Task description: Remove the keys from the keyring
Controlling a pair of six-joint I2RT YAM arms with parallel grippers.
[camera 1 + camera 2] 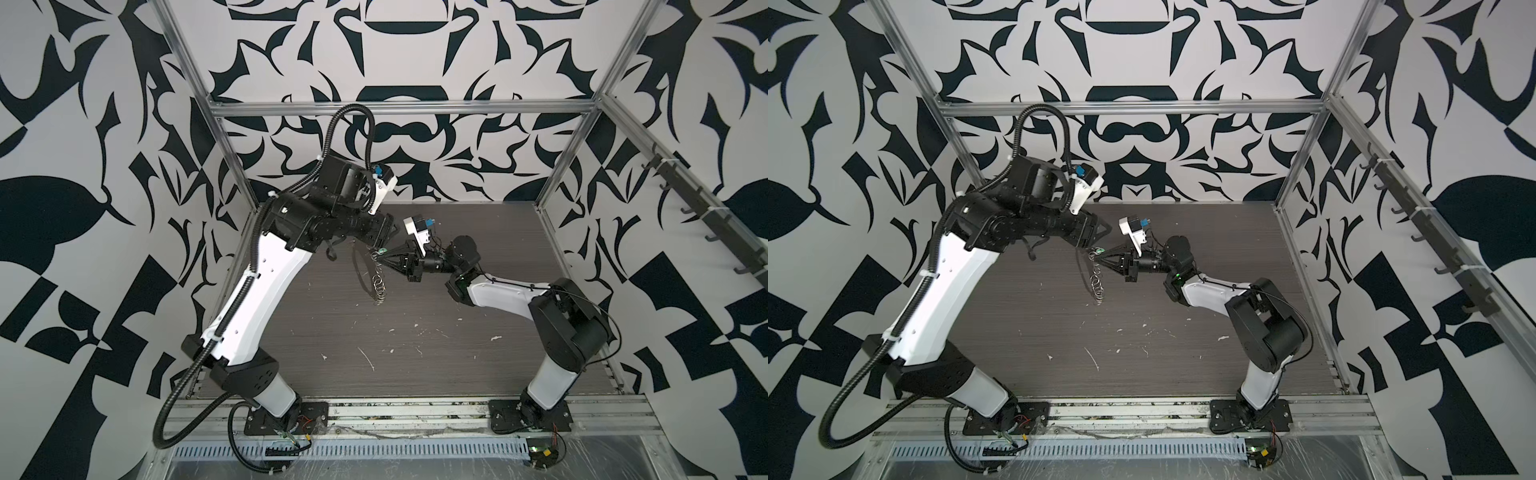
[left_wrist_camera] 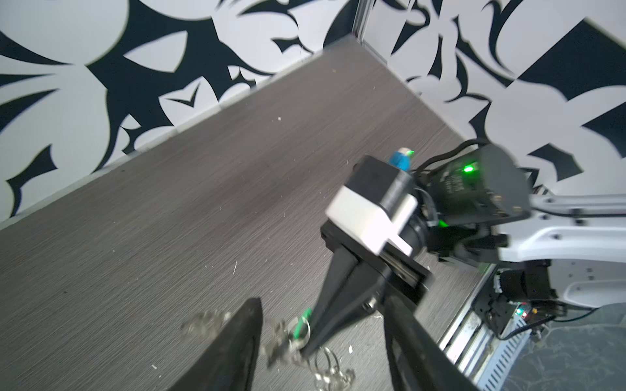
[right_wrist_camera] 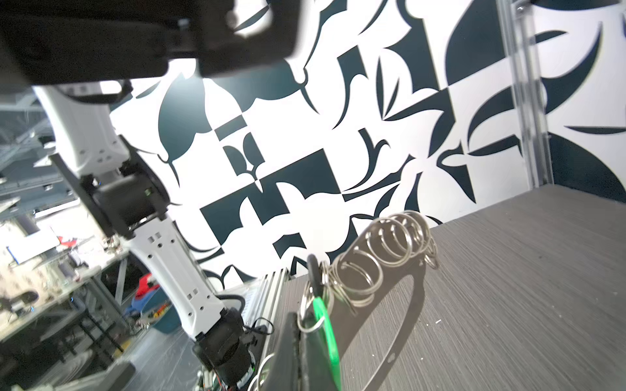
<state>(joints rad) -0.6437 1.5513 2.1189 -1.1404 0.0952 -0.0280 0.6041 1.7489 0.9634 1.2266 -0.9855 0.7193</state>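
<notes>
Above worktop [image 1: 457, 353] centre, my right end effector [image 1: 377, 260] pinches key [image 3: 321, 315], left end effector [image 2: 323, 301] gapes empty; I'd best grip keyring [image 3: 411, 325] close beside key, pull steadily apart.

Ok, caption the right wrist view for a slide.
Shut right gripper holds the green-tagged key beside its keyring.

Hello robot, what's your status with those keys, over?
Left gripper: jaws open, close by. Right gripper: jaws shut on keys at green tag. Keyring dangles below, keys not yet off. Nothing blocking seen.
</notes>
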